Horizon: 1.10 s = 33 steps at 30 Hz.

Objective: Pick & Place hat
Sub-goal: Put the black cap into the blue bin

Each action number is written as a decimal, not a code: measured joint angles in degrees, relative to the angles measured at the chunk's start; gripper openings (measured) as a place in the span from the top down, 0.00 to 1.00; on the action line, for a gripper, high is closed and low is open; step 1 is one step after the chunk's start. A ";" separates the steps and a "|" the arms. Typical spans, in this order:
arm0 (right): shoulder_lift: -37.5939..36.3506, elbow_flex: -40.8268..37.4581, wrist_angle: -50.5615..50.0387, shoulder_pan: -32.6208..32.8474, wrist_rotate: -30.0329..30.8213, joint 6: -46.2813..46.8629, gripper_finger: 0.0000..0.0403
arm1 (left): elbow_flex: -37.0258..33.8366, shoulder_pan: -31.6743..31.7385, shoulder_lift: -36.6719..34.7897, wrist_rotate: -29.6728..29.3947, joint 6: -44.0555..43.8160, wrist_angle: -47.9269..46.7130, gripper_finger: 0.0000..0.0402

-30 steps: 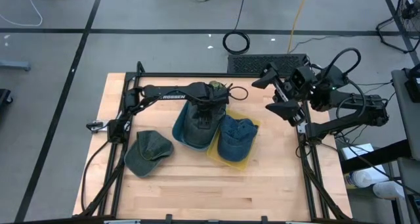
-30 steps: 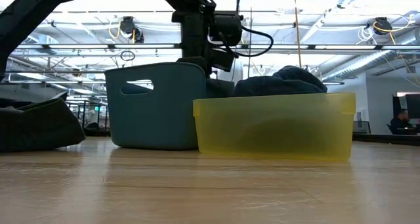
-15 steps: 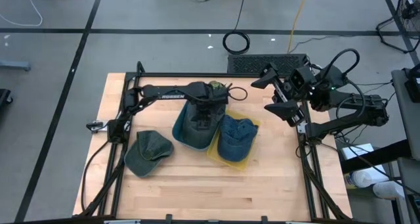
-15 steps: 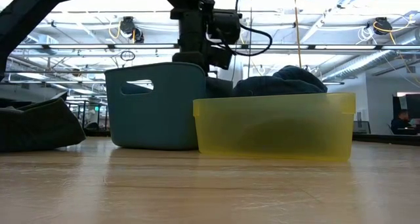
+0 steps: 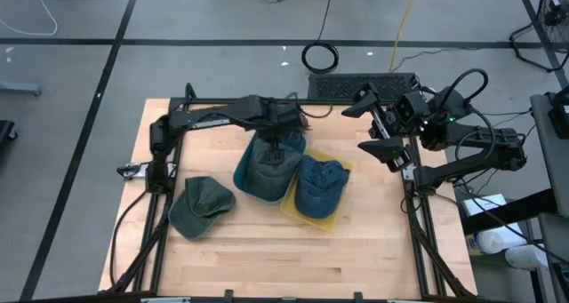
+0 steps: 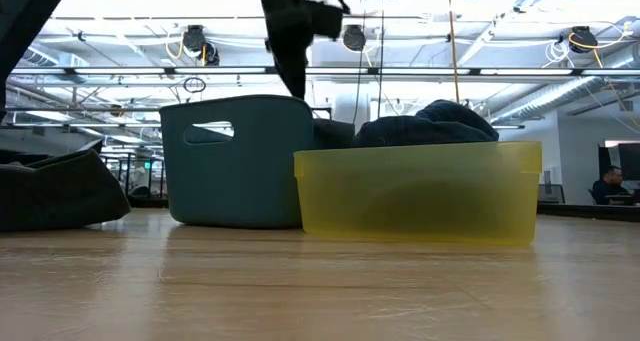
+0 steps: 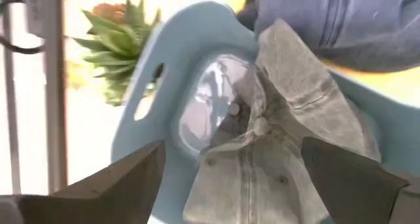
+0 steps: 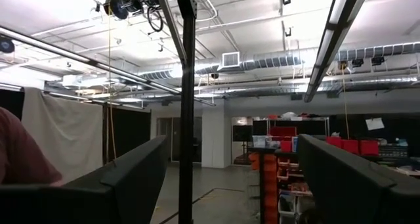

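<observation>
The left gripper [image 7: 230,184] has its two dark fingers [image 7: 105,184] spread wide with nothing between them, and it hangs directly above the blue bin [image 5: 253,174]. Below the parted fingers a grey denim cap [image 7: 275,145] lies inside that bin, crown up, its top button showing; from overhead the same cap [image 5: 269,161] fills most of the bin, and the left arm reaches over the bin's far rim from the table's left edge. In the table-level view the arm shows above the bin [image 6: 238,161], clear of its rim.

Touching the blue bin on its right is a yellow bin [image 5: 342,168], holding a blue denim cap [image 5: 318,186] whose crown rises above the yellow rim [image 6: 428,122]. To the left of the blue bin, near but apart, an olive-green cap [image 5: 199,205] rests on the bare wooden table [image 5: 267,250].

The right gripper [image 5: 378,125] is well away from the blue bin, raised high above the table's right part, fingers [image 8: 111,178] apart and empty, pointing out into the room. A person's dark red sleeve [image 8: 20,152] shows at the edge of its wrist view.
</observation>
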 joint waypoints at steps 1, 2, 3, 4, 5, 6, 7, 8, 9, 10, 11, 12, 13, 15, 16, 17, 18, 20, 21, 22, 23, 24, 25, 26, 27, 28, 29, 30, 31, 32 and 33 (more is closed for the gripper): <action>0.00 0.00 0.02 0.00 0.00 -0.02 0.19 | 0.45 -0.03 -1.00 -0.32 -0.52 -0.20 0.10; 0.00 0.00 0.02 0.00 0.00 -0.02 0.19 | 0.84 -0.06 -1.95 -0.59 -1.03 -0.39 0.10; 0.00 0.00 0.02 0.00 0.00 -0.02 0.19 | 1.27 -0.19 -2.73 -0.87 -1.44 -0.41 0.10; 0.00 0.00 0.02 0.00 0.00 -0.04 0.19 | 1.54 -0.28 -3.75 -1.14 -1.71 -0.42 0.10; 0.00 0.00 0.01 0.00 0.00 -0.10 0.19 | 1.54 -0.32 -4.85 -1.37 -2.03 -0.43 0.09; 0.00 0.00 0.01 0.00 0.00 -0.39 0.19 | 1.54 -0.32 -5.75 -1.60 -2.39 -0.55 0.09; 0.00 0.00 0.02 -0.01 0.00 -1.10 0.19 | 1.54 -0.41 -6.61 -1.66 -2.77 -0.57 0.09; 0.00 0.00 0.03 -0.02 0.00 -1.64 0.19 | 1.54 -0.43 -7.56 -1.66 -3.14 -0.63 0.09; 0.00 0.00 0.05 -0.02 0.00 -2.18 0.19 | 1.54 -0.45 -8.51 -1.68 -3.36 -0.87 0.10; 0.00 0.00 0.07 -0.02 0.00 -2.68 0.19 | 1.54 -0.45 -9.47 -1.68 -3.67 -1.05 0.10; 0.00 0.00 0.07 -0.02 0.04 -2.97 0.19 | 1.54 -0.45 -10.44 -1.65 -3.96 -1.05 0.10; 0.00 0.00 0.09 0.00 0.04 -3.01 0.19 | 1.54 -0.50 -11.43 -1.64 -4.42 -1.03 0.11; 0.00 0.00 0.15 -0.02 0.04 -3.01 0.19 | 1.54 -0.50 -12.51 -1.66 -4.74 -1.05 0.11; 0.00 0.00 -0.16 -0.02 0.03 -3.01 0.19 | 1.54 -0.57 -14.42 -1.64 -5.63 -1.07 0.11; 0.00 0.00 -0.68 -0.02 -0.04 -2.98 0.19 | 1.54 -0.64 -15.37 -1.64 -6.15 -1.07 0.11; -0.05 0.00 -1.43 -0.02 -0.23 -2.89 0.19 | 1.54 -0.67 -16.39 -1.60 -6.53 -1.24 0.11; -0.26 0.00 -2.82 -0.02 -0.41 -2.71 0.19 | 1.54 -0.70 -17.39 -1.59 -6.90 -1.67 0.11; -0.51 0.00 -6.09 -0.04 -0.06 -2.75 0.19 | 1.54 -0.70 -19.05 -1.53 -8.00 -2.81 0.10; -0.81 0.00 -8.09 -0.22 0.28 -2.77 0.19 | 1.54 -0.70 -19.84 -1.55 -8.68 -3.49 0.10; -0.95 0.00 -9.84 -0.45 0.31 -2.70 0.19 | 1.54 -0.70 -20.52 -1.55 -9.30 -4.63 0.10; -0.99 0.00 -11.01 -0.56 0.42 -2.64 0.19 | 1.54 -0.70 -21.07 -1.55 -9.94 -5.95 0.10; -1.14 0.00 -12.37 -0.70 0.75 -2.63 0.19 | 1.54 -0.70 -21.58 -1.55 -10.71 -7.16 0.10; -1.37 0.00 -14.06 -0.82 1.77 -2.60 0.19 | 1.54 -0.71 -22.14 -1.52 -11.62 -8.38 0.11; -1.49 0.00 -15.36 -0.85 2.98 -2.62 0.19 | 1.54 -0.78 -22.61 -1.51 -12.69 -9.76 0.11; -1.73 0.00 -16.67 -0.85 4.64 -2.60 0.19 | 1.54 -0.89 -22.95 -1.48 -13.88 -11.16 0.11; -2.08 0.00 -18.30 -0.85 5.97 -2.60 0.19 | 1.54 -1.12 -23.18 -1.45 -15.00 -12.40 0.12; -2.42 0.00 -19.69 -0.85 7.23 -2.60 0.19 | 1.54 -1.41 -23.36 -1.35 -16.22 -13.51 0.12; -2.69 0.00 -21.03 -0.85 8.57 -2.65 0.19 | 1.53 -1.64 -23.58 -1.16 -17.19 -14.68 0.12; -2.97 0.00 -22.43 -0.85 9.76 -2.79 0.19 | 1.50 -1.94 -23.70 -0.98 -18.01 -15.85 0.12; -3.29 0.00 -23.79 -0.85 10.81 -2.95 0.19 | 1.50 -2.44 -23.78 -0.94 -18.92 -16.92 0.12; -3.47 0.00 -25.10 -0.85 11.46 -2.96 0.19 | 1.50 -2.87 -23.88 -0.94 -19.95 -17.60 0.12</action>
